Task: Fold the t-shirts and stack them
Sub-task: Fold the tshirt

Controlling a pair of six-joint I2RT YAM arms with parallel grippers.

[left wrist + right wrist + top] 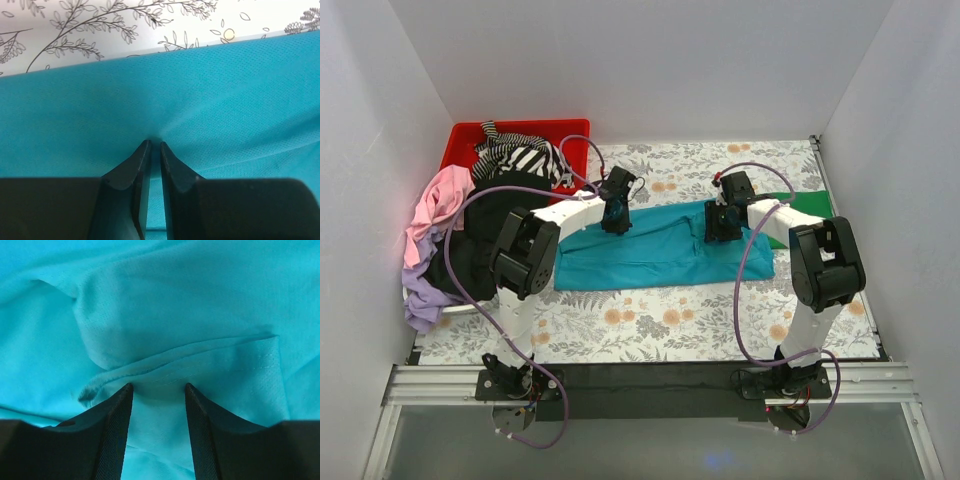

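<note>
A teal t-shirt [660, 255] lies spread flat across the middle of the floral table cover. My left gripper [616, 222] sits over its left part. In the left wrist view the left gripper [154, 142] is shut on a thin pinch of the teal t-shirt [210, 90], and the cloth puckers at the tips. My right gripper [720, 226] is over the shirt's right part. Seen from the right wrist, the right gripper [159, 386] is open, its fingers standing astride a folded hem of the teal t-shirt [180, 305]. A bright green t-shirt [802, 200] shows behind the right arm.
A red bin [470, 140] stands at the back left with a black-and-white striped shirt [520, 156] draped over it. Pink [438, 200], black [470, 250] and lilac [420, 300] shirts are heaped along the left wall. White walls enclose the floral table cover [670, 320].
</note>
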